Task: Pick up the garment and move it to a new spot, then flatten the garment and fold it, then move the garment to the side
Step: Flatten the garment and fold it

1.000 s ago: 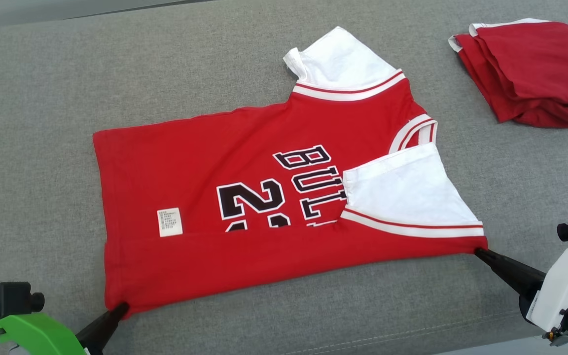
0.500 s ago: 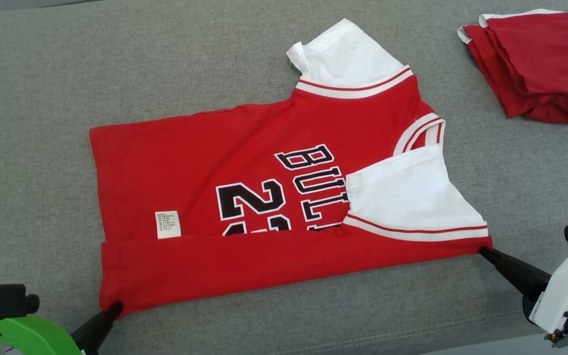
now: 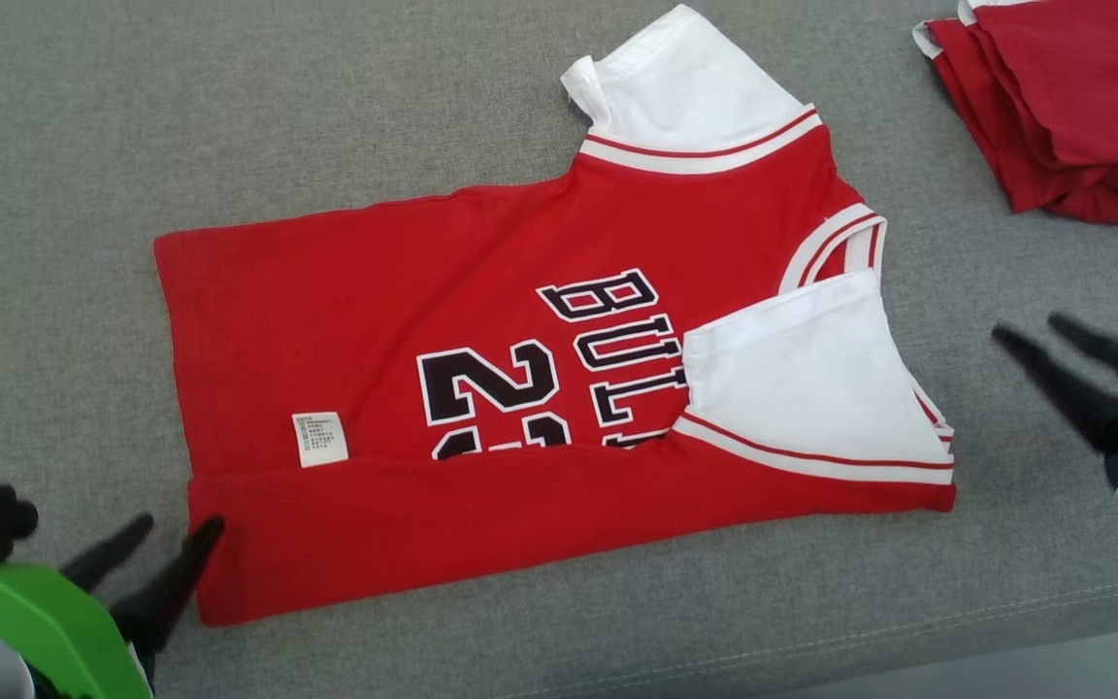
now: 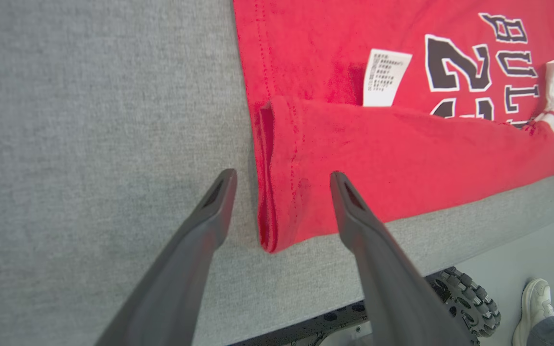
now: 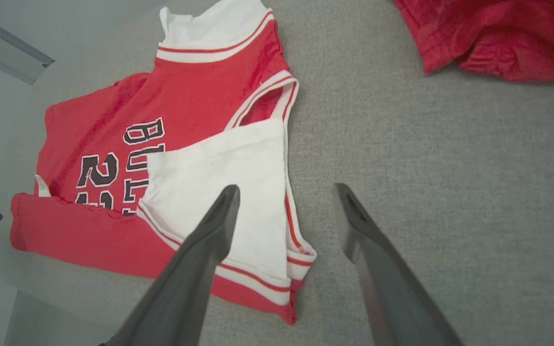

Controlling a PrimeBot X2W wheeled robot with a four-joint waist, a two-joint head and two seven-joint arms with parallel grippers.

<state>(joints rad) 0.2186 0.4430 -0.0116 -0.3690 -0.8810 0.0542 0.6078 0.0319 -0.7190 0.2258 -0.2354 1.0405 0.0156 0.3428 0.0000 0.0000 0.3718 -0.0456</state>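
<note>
Your left gripper [image 3: 180, 524] sits at lower left of the head view, jaws spread wide, holding nothing. In the left wrist view, your left gripper [image 4: 283, 174] straddles the near corner of the red short-sleeved jersey with white sleeves [image 4: 402, 158]: one finger over grey cloth, the other over the red folded strip. It touches neither.

Your right gripper [image 3: 1030, 325] is at right of the head view, jaws also wide and empty, apart from the jersey's [image 3: 481, 291] white sleeve. In the right wrist view, your right gripper [image 5: 287, 187] has one finger in front of that sleeve and one over grey.

The jersey lies flat at centre of the grey woven fabric surface [image 3: 326, 116]. Its bottom strip is folded up over the front, and its near sleeve is laid over the chest. Black, white-edged print reads "BUL", the rest covered, then "2" and part of a second digit. The small white care label [image 3: 318, 439] has tiny print, unreadable.

A folded stack of dark red cloth [image 3: 1064, 97] lies at upper right. A knobby black wheel [image 4: 469, 300] and a person's pale shoe [image 4: 532, 298] are at lower right of the left wrist view.
</note>
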